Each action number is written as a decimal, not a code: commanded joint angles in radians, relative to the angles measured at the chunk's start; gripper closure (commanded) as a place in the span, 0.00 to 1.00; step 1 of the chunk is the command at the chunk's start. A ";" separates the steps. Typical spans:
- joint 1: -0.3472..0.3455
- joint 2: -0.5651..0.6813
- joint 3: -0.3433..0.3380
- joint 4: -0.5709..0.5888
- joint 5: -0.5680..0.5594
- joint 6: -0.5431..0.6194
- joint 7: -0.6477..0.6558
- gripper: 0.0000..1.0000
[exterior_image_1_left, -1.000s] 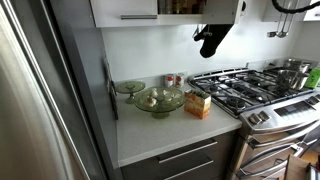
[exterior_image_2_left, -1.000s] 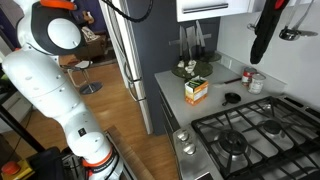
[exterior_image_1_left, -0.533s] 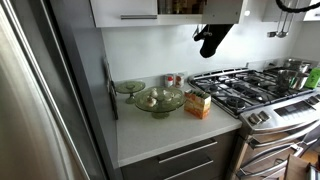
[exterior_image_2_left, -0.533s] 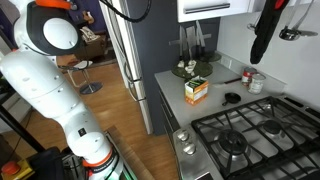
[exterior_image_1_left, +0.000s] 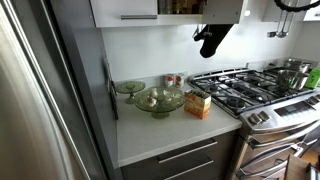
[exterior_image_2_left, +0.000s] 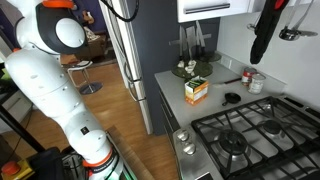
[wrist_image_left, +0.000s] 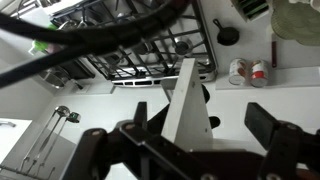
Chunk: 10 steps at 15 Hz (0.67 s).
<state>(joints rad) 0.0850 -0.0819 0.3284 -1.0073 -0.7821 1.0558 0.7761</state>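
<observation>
Wrist view shows the jaws spread wide and empty, hanging high over the stove (wrist_image_left: 150, 62). Nearest below, two small jars (wrist_image_left: 247, 72) stand on the counter (exterior_image_1_left: 160, 135) against the far wall, between stove and glass bowl (exterior_image_1_left: 158, 99). An orange box (exterior_image_1_left: 198, 104) sits nearer.

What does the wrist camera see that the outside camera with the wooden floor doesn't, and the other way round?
Only the wrist view: the gripper's open fingers up close, and a green thing at the stove's far end. Only an exterior view: the big white arm, the wooden floor and the fridge. Both: the stove, two cans and a round black thing beside them.
</observation>
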 joint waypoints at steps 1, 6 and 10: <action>0.004 0.006 0.007 0.009 0.001 0.004 0.008 0.00; 0.006 0.018 0.012 0.021 0.001 0.008 0.013 0.00; 0.021 0.061 0.031 0.029 0.123 -0.043 0.180 0.00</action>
<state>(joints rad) 0.0937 -0.0492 0.3470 -0.9881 -0.7469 1.0698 0.8398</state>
